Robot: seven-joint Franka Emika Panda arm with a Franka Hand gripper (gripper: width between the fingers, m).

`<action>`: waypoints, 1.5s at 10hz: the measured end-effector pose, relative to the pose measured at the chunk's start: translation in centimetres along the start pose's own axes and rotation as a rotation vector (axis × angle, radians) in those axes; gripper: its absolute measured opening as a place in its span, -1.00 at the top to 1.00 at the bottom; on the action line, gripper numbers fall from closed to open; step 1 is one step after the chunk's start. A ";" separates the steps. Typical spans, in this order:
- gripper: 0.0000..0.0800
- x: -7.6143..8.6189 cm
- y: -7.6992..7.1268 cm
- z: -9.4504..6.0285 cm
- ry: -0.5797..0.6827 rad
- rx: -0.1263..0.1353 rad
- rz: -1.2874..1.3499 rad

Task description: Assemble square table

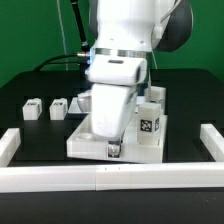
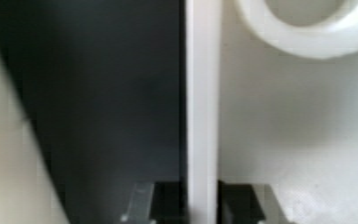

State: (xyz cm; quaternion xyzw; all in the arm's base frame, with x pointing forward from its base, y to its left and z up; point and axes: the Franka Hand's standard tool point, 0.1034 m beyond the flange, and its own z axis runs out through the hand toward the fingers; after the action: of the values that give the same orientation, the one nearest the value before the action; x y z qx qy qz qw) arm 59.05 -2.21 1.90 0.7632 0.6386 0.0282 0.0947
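The white square tabletop (image 1: 84, 141) lies on the black table with a tagged white leg (image 1: 150, 122) standing upright in its corner on the exterior view's right. Two loose white legs (image 1: 33, 109) (image 1: 58, 107) lie to the exterior view's left. My gripper (image 1: 113, 150) points down at the tabletop's front edge. In the wrist view the gripper (image 2: 202, 206) straddles the tabletop's thin raised rim (image 2: 202, 100), one dark finger (image 2: 163, 203) on each side, shut on it. A round corner socket (image 2: 314, 30) shows on the slab's inner face.
Long white border rails run along the front (image 1: 100, 178), the exterior view's left (image 1: 8, 146) and right (image 1: 212, 140). Another white tagged part (image 1: 157, 95) stands behind the upright leg. The arm's body hides the tabletop's middle.
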 end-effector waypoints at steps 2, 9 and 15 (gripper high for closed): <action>0.81 0.1 0.5 0.3 -0.024 -0.009 -0.248; 0.82 6.6 -0.9 -0.5 -0.019 0.008 -0.575; 0.83 6.9 -0.9 -1.2 -0.039 -0.005 -1.018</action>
State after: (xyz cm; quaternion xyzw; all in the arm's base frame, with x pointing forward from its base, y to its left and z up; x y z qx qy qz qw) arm 59.19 4.80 2.37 0.3553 0.9276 -0.0342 0.1101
